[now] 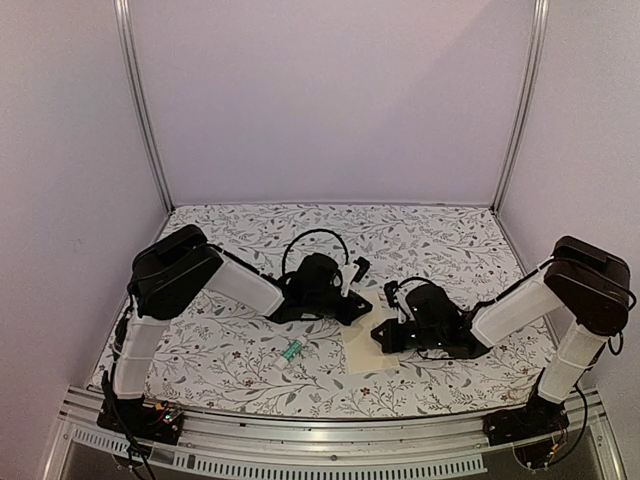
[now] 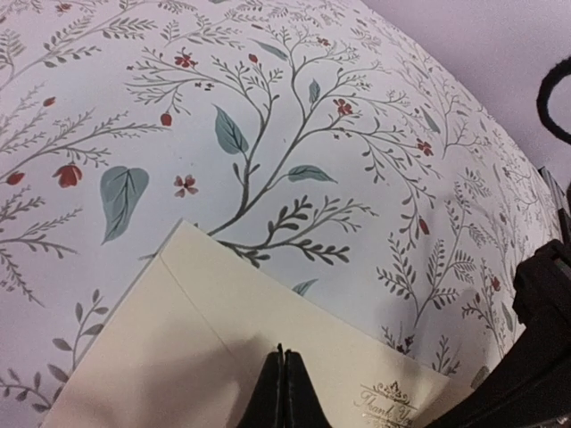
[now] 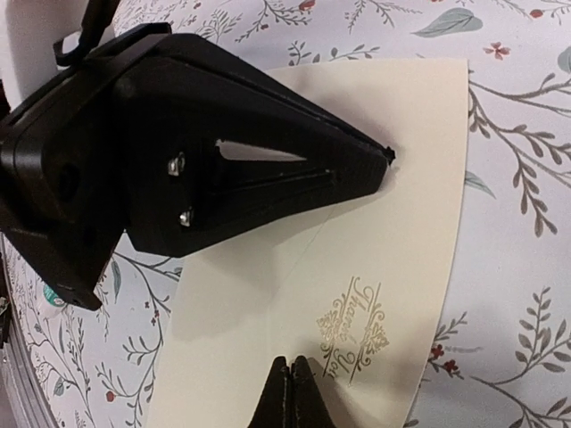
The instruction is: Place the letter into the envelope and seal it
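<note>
The cream envelope lies flat on the floral tablecloth between the two arms, with a gold "Thank You" emblem on its face. Faint fold lines cross it and no flap stands up. My left gripper is shut, its tips resting on the envelope near one corner. It also shows in the right wrist view as a black wedge, the left gripper pointing onto the paper. My right gripper is shut too, its tips on the envelope beside the emblem. The letter is hidden from every view.
A small teal and white tube lies left of the envelope near the front edge. The tablecloth ends at a metal rail in front. Pale walls and frame posts close in the back and sides. A black cable loops above the left wrist.
</note>
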You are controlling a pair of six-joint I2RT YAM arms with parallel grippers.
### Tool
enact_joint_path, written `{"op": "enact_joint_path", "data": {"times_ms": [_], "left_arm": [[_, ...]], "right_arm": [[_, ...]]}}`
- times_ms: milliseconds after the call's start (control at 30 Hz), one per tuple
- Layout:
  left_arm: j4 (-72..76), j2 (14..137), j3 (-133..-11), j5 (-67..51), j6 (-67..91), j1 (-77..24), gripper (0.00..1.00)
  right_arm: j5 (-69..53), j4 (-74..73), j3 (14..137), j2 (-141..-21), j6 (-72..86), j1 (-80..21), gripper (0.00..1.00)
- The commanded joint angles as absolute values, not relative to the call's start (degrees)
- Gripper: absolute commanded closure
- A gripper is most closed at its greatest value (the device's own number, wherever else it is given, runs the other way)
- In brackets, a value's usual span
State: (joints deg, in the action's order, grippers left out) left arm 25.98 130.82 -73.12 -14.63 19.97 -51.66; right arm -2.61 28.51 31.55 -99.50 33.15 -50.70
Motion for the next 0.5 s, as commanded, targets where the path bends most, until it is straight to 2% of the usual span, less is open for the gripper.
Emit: {"op": "enact_joint_path", "data": {"times_ms": [0,267,467], "left_arm": [[20.76,130.79,-71.63,-13.50,19.83,-50.74,1.00],[20.74,130.53,-71.38,-13.18,19.78,-50.73,1.00],[20.74,130.37,-71.30,-13.27,19.77,-50.72,1.00]], "right_arm": [[-2.77,20.93,26.86,-97.48,35.94,-53.99,1.00],[-0.68,17.83,25.17,-94.91,39.51,-58.09,1.00],[1.66,15.04,28.69,-93.62,38.15,-58.36,1.00]]}}
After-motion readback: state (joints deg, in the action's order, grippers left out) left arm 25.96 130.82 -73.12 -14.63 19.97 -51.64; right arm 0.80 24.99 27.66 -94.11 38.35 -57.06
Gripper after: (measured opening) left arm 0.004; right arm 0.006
